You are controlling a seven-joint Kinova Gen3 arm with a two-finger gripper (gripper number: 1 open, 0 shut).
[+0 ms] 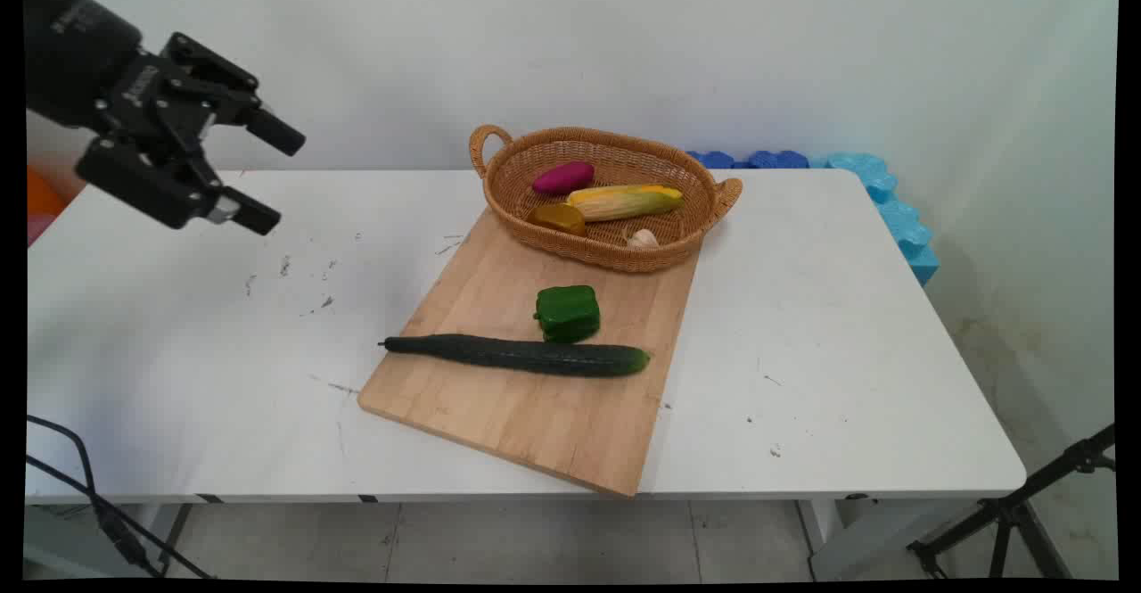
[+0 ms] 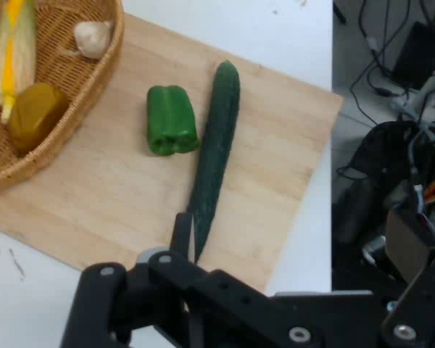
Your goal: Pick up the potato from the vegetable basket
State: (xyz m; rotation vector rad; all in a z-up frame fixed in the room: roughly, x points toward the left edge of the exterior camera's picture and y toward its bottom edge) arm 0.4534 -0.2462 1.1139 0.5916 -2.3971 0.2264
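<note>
So here's my gripper (image 1: 285,181), hanging high in the air, well up and off to one side of everything on the table (image 1: 847,325). Fingers are spread wide apart, nothing between them, nothing touched.

Nearest thing out in front of me is the cucumber (image 2: 214,163). From my hand camera it runs almost straight away from my fingers, near end closest to me, lying flat on the wooden cutting board (image 2: 275,145). It's long, thin, dark green, a bit bumpy, with a little stem stub on one end. Looks round, so my guess is it rolls easily.

Just left of it from where I look is a green pepper (image 2: 172,119), blocky and glossy. It sits right beside the cucumber; can't tell if they actually touch.

What could go wrong, in my opinion:
- Any approach to the cucumber on the pepper side risks a finger bumping the pepper, since there's barely any gap.
- A nudge rather than a clean squeeze could roll the cucumber along the board.
- A grab near one end would probably let it tip or swing, it's that long.

Further ahead and left is a wicker basket (image 2: 101,94), its near edge resting on the board, with a corn cob (image 2: 11,51), a garlic bulb (image 2: 93,36) and a brownish-yellow lump (image 2: 35,112) inside. The main view also shows something purple (image 1: 563,177) in there.
</note>
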